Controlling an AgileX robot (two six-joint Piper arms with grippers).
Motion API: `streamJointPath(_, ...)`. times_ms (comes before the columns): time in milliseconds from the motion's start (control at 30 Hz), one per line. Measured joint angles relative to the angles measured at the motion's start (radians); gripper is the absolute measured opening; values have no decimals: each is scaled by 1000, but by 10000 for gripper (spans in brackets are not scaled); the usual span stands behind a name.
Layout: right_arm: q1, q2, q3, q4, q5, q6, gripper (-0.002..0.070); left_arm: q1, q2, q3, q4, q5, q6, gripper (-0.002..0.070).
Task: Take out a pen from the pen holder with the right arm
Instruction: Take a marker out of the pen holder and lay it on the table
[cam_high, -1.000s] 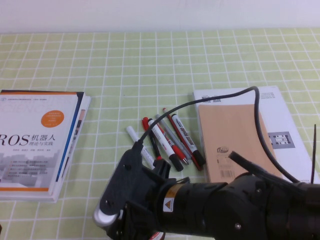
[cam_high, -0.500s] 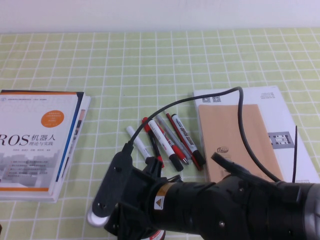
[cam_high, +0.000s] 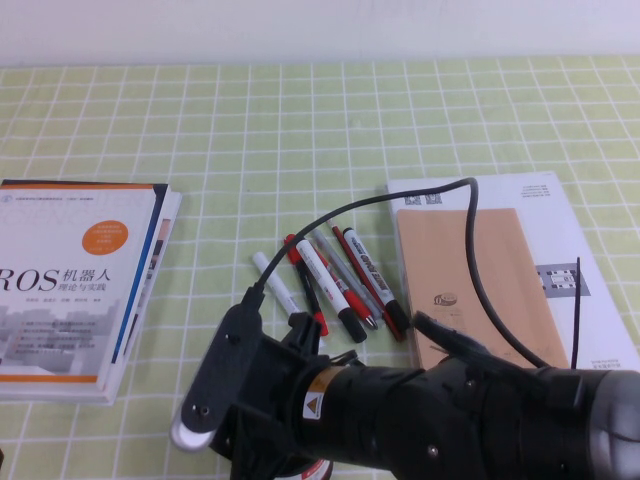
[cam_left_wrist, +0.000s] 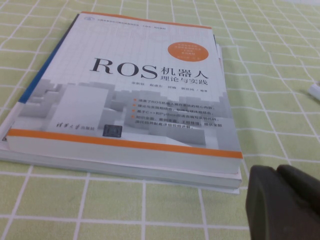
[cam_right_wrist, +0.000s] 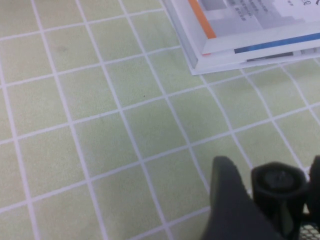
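tablecloth (cam_high: 300, 120), right end effector (cam_right_wrist: 272, 167) lower, left (cam_left_wrist: 282, 195) by book (cam_left_wrist: 150, 100)

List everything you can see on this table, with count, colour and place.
Tablecloth: one, green with white grid, under everything.
ROS book: one, white-grey with orange bands, on the robot's left.
Loose pens: about seven, white, red, grey, black, together mid-table.
White booklet: one, on the robot's right.
Tan notebook: one, on the white booklet.
Pen holder: one, only a bit of dark mesh shows.
Dark pen top: one, black, above the mesh.
Cable: one, black, arching over the pens.
Left gripper: dark, near the ROS book's corner.
Right gripper: black, at the dark pen top.
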Motion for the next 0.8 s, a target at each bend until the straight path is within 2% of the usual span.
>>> streamJointPath(167, 0, 0, 0, 1, -9, 0, 225, 0, 0, 0, 0, 0, 0, -8)
streamJointPath(333, 0, -22, 0, 4, -9, 0, 95, 0, 0, 0, 0, 0, 0, -8)
streamJointPath(800, 0, -219, -12, 12, -9, 0, 95, 0, 0, 0, 0, 0, 0, -8)
